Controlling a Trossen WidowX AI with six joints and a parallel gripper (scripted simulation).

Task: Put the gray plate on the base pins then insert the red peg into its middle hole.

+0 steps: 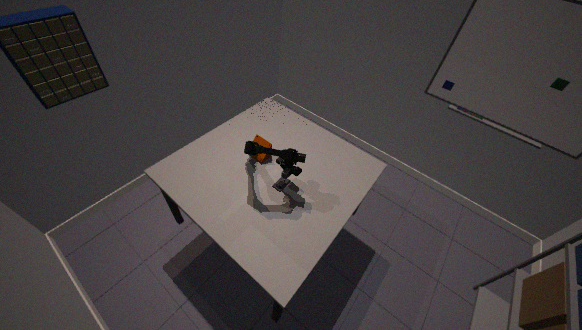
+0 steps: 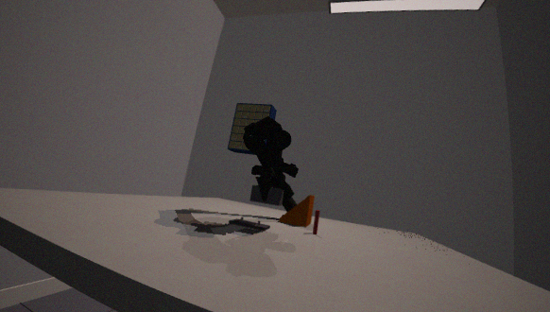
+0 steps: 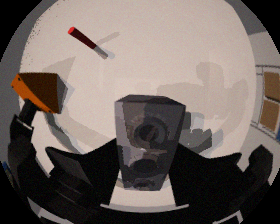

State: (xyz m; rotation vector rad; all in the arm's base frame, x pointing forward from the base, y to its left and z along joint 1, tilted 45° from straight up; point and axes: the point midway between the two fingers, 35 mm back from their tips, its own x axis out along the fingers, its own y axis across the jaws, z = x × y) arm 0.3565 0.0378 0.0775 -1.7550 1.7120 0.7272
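Exterior view, left to right: the dark flat base with two upright pins (image 2: pixel 249 227) lies on the pale bench (image 1: pixel 225 186) (image 2: pixel 118 237) (image 3: pixel 156 55), its pins presumably there to locate the plate. The black claw (image 1: pixel 291 171) (image 2: pixel 267 199) (image 3: pixel 144 136), partly open, grips the thick gray plate (image 2: pixel 257 194) (image 3: pixel 150 120) above the bench, probably for lowering. Beyond stands an orange wedge-shaped block (image 1: pixel 262 142) (image 2: pixel 301 215) (image 3: pixel 37 89); beside it, the slim red peg (image 2: pixel 316 222) (image 3: pixel 84 40) stands upright, convenient for grasping, outside its intended container, the plate's middle hole.
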